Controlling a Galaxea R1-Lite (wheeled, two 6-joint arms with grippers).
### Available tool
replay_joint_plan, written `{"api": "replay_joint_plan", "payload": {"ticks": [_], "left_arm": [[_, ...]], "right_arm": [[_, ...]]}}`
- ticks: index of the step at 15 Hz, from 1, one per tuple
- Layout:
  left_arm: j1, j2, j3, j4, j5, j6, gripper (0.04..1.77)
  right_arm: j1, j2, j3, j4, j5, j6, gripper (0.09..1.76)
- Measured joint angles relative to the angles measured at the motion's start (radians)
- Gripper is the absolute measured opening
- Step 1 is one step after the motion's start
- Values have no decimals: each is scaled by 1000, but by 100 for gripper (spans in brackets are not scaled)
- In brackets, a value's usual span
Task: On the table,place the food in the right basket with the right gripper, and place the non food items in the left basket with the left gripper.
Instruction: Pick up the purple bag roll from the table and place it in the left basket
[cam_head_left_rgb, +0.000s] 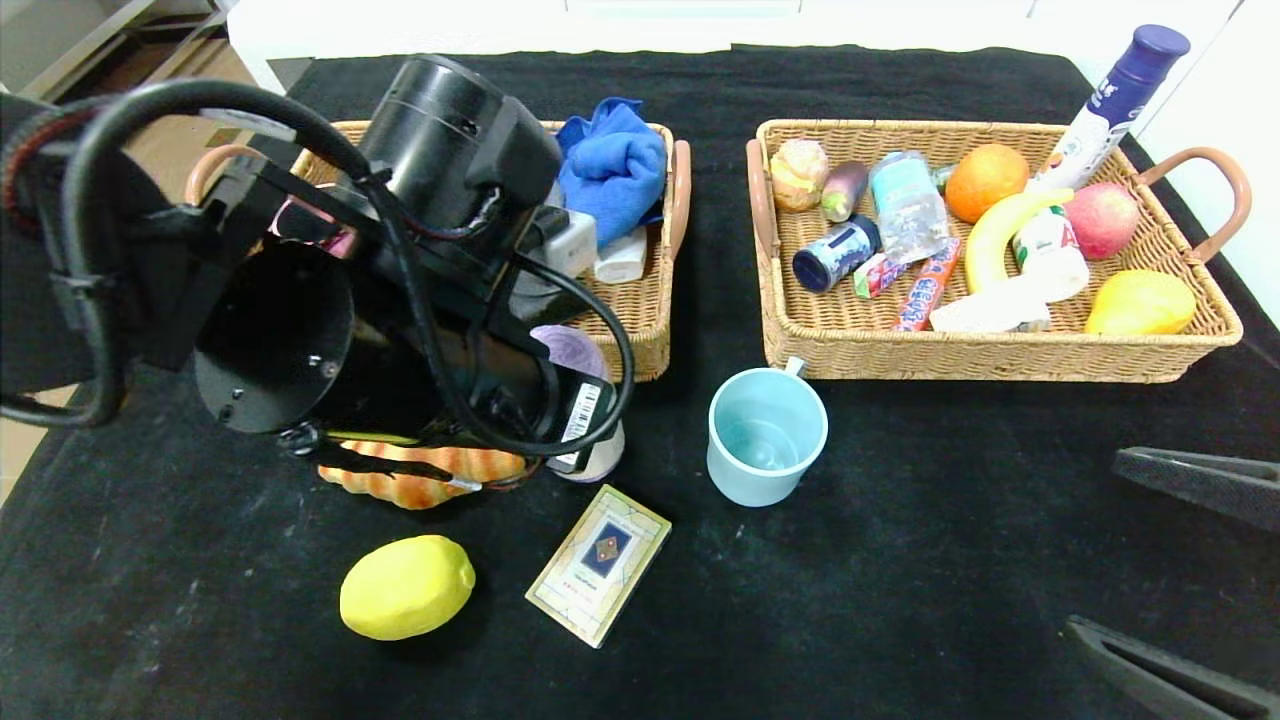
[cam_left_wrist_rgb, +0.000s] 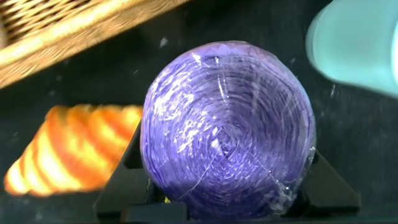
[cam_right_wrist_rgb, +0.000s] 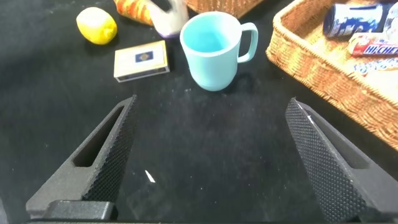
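Note:
The purple roll (cam_head_left_rgb: 575, 352) (cam_left_wrist_rgb: 227, 124) is lifted off the table (cam_head_left_rgb: 900, 560), just in front of the left basket (cam_head_left_rgb: 645, 310). My left gripper (cam_left_wrist_rgb: 227, 177) is shut on it, one finger (cam_left_wrist_rgb: 127, 171) on each side. The croissant (cam_head_left_rgb: 420, 478) (cam_left_wrist_rgb: 68, 149) lies right beside the roll. In front lie the lemon (cam_head_left_rgb: 407, 587) (cam_right_wrist_rgb: 96, 25) and the flat card box (cam_head_left_rgb: 600, 563) (cam_right_wrist_rgb: 141, 60). The pale blue mug (cam_head_left_rgb: 765, 435) (cam_right_wrist_rgb: 211, 50) stands before the right basket (cam_head_left_rgb: 1000, 355). My right gripper (cam_head_left_rgb: 1180, 575) (cam_right_wrist_rgb: 211, 106) hovers open and empty at the front right.
The left basket holds a blue cloth (cam_head_left_rgb: 612, 165) and white items. The right basket holds several foods, among them an orange (cam_head_left_rgb: 985, 180), a banana (cam_head_left_rgb: 990, 240) and an apple (cam_head_left_rgb: 1100, 220). A tall white bottle (cam_head_left_rgb: 1110, 110) leans at its back right corner.

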Motion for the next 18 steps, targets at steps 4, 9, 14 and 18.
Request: {"api": "replay_joint_plan", "payload": {"ticks": [4, 9, 14, 18], "left_arm": [[-2, -79, 20, -13, -3, -7, 94], [16, -113, -10, -80, 25, 11, 94], [56, -103, -27, -168, 56, 58, 94], [65, -65, -25, -370, 121, 145, 94]], "right_arm": [[0, 6, 4, 10, 0, 0, 171], [0, 11, 1, 11, -1, 0, 171], [0, 9, 1, 10, -1, 0, 171], [0, 2, 1, 10, -2, -13, 171]]}}
